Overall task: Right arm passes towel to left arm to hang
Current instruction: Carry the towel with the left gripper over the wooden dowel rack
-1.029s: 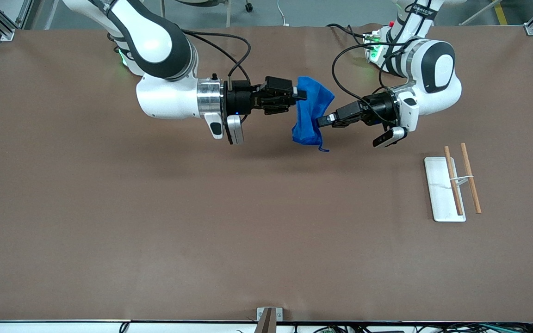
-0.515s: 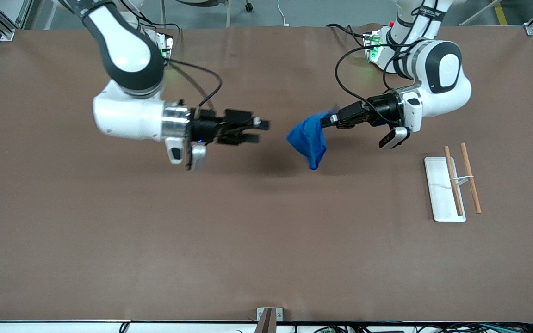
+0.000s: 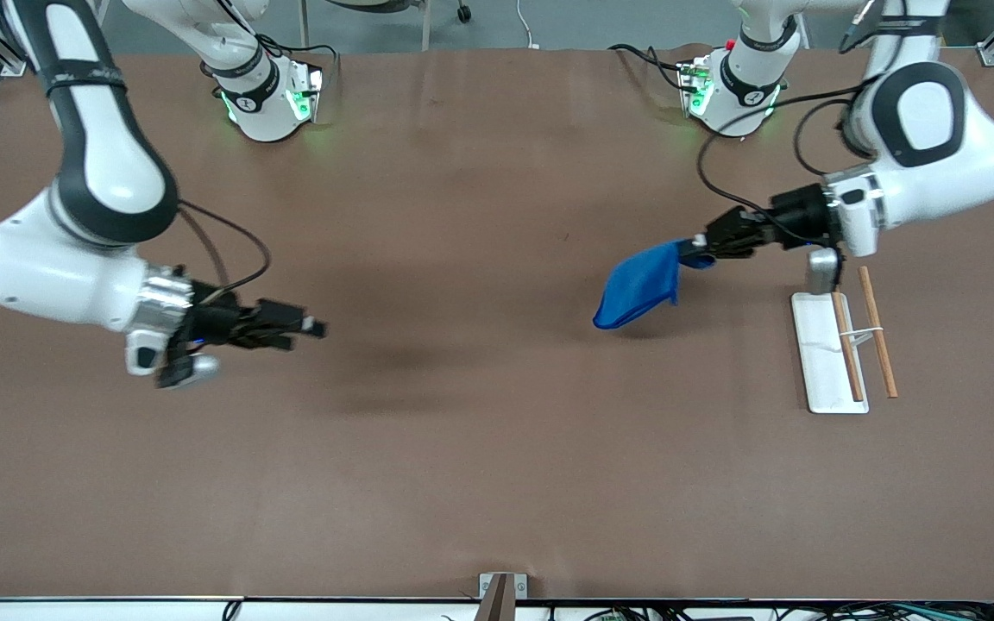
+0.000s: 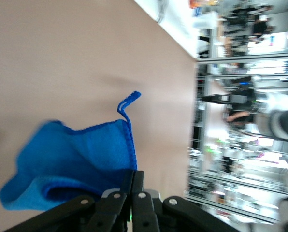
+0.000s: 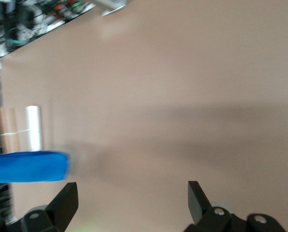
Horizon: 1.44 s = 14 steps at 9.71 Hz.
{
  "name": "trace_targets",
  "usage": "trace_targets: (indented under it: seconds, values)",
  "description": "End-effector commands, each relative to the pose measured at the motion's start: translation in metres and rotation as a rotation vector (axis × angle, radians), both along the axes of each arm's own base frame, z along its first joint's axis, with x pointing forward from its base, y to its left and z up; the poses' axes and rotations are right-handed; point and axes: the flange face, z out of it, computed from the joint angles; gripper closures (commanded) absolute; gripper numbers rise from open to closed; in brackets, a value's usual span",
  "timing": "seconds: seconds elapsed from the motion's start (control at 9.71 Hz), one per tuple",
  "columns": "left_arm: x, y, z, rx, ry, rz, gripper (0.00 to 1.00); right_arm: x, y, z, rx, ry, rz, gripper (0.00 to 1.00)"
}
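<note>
item: handover of towel, hanging stage

location of task item: the towel (image 3: pixel 637 295) is held in the air by the left gripper (image 3: pixel 697 250), over bare table (image 3: pixel 480 466) near the rack (image 3: pixel 842 345) at the left arm's end; it is pinched at one edge only, the rest hanging and billowing below the jaws

left gripper: fingers closed tight on a thin fold of cloth, as seen in the left wrist view, where the towel (image 4: pixel 71 162) bunches just past the fingertips and a small loop tag (image 4: pixel 127 102) sticks up at one corner

right gripper (image 3: pixel 311 328): empty, fingers spread wide in the right wrist view (image 5: pixel 134 198); it is held high over the table toward the right arm's end, well apart from the towel; this arm is judged to be waiting

risks, as judged:
- slip of the cloth out of the jaws, since only a narrow hem is gripped and the bulk swings freely
- the hanging bulk catching or dragging on the rack's base instead of draping over a bar
- the rack being nudged or tipped, being light-looking and free-standing
- uneven drape, the towel sliding off a smooth bar to one side

materials and shapes:
- towel: royal-blue, soft, fuzzy pile, stitched edge, crumpled into a pouch shape
- rack: flat white rectangular base, two slim wooden rods of round section joined by a thin white bracket
- table: matte brown covering, faint creases
</note>
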Motion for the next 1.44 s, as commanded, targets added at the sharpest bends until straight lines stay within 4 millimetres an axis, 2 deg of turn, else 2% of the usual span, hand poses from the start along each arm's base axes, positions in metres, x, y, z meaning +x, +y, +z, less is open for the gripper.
trace_targets:
  seconds: [0.0,0.21,0.31,0.41,0.51,0.62,0.72,0.82,0.93,1.03,1.13,1.24,1.34]
  values:
    - [0.011,0.068,0.000,0.168,0.003,0.027,1.00,0.000,-0.067,0.011,-0.175,-0.006,-0.040,0.00]
    - [0.018,0.150,0.013,0.326,-0.015,0.082,1.00,-0.007,-0.119,0.028,-0.419,-0.009,-0.063,0.00]
    - [0.026,0.191,0.016,0.361,-0.018,0.138,1.00,-0.015,-0.135,0.053,-0.504,-0.030,-0.093,0.00]
    - [0.037,0.209,0.009,0.384,-0.011,0.164,1.00,-0.026,-0.147,0.078,-0.569,-0.036,-0.077,0.00]
    - [0.043,0.244,-0.003,0.407,0.010,0.222,0.99,-0.035,-0.152,0.103,-0.585,-0.038,-0.077,0.00]
    - [0.049,0.275,-0.014,0.449,0.015,0.288,0.99,-0.044,-0.165,0.132,-0.595,-0.037,-0.088,0.00]
    - [0.055,0.294,-0.029,0.494,0.020,0.341,0.99,-0.049,-0.175,0.165,-0.619,-0.023,-0.080,0.00]
    - [0.050,0.319,-0.042,0.524,0.031,0.385,0.96,-0.056,-0.182,0.200,-0.624,-0.005,-0.088,0.00]
    - [0.046,0.338,-0.057,0.543,0.051,0.411,0.96,-0.064,-0.189,0.218,-0.618,0.026,-0.129,0.00]
    - [0.042,0.358,-0.060,0.558,0.049,0.426,0.96,-0.078,-0.188,0.235,-0.609,0.050,-0.198,0.00]
    - [0.037,0.370,-0.071,0.571,0.046,0.409,0.94,-0.094,-0.186,0.257,-0.606,0.021,-0.228,0.00]
    - [0.027,0.382,-0.080,0.576,0.050,0.402,0.82,-0.100,-0.188,0.254,-0.604,0.028,-0.231,0.00]
    - [0.021,0.388,-0.087,0.572,0.067,0.406,0.01,-0.106,-0.188,0.250,-0.604,0.036,-0.225,0.00]
